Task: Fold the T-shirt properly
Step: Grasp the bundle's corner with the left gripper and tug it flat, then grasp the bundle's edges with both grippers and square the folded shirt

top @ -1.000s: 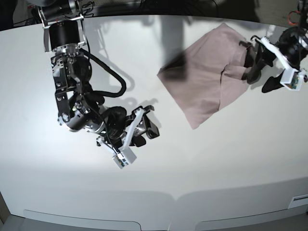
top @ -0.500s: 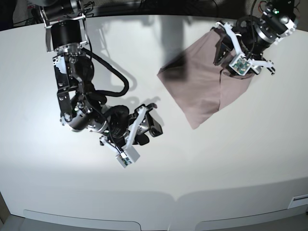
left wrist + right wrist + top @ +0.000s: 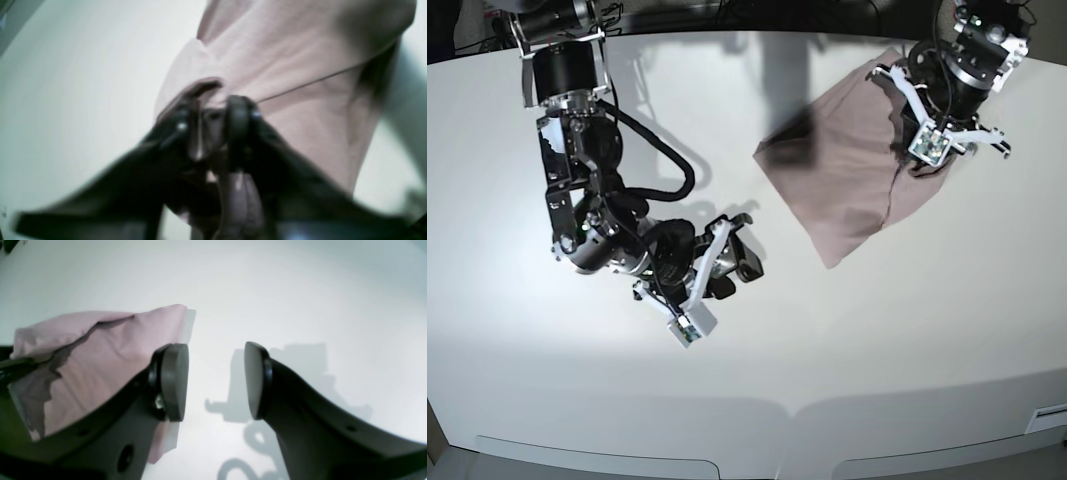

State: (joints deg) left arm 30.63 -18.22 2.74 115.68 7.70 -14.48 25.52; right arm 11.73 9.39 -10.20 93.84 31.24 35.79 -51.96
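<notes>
The pink-mauve T-shirt [image 3: 837, 170] lies folded into a rough rectangle at the table's back right. My left gripper [image 3: 914, 168] is over its right part, shut on a pinched fold of the cloth. In the left wrist view the fingers [image 3: 240, 123] clamp pink fabric, and the T-shirt [image 3: 300, 50] spreads beyond them. My right gripper [image 3: 745, 248] is open and empty over bare table, left of the shirt. In the right wrist view its pads [image 3: 173, 380] stand well apart, with the T-shirt [image 3: 100, 346] to the left.
The white table [image 3: 877, 330] has its curved front edge at the bottom of the base view. The right arm's black body and cable [image 3: 587, 200] stand at the left. A dark shadow [image 3: 782, 150] lies over the shirt's left corner.
My left gripper has swung in from beyond the shirt's right edge onto the shirt and closed on a fold. The shirt's right side has bunched up. The right arm has barely moved.
</notes>
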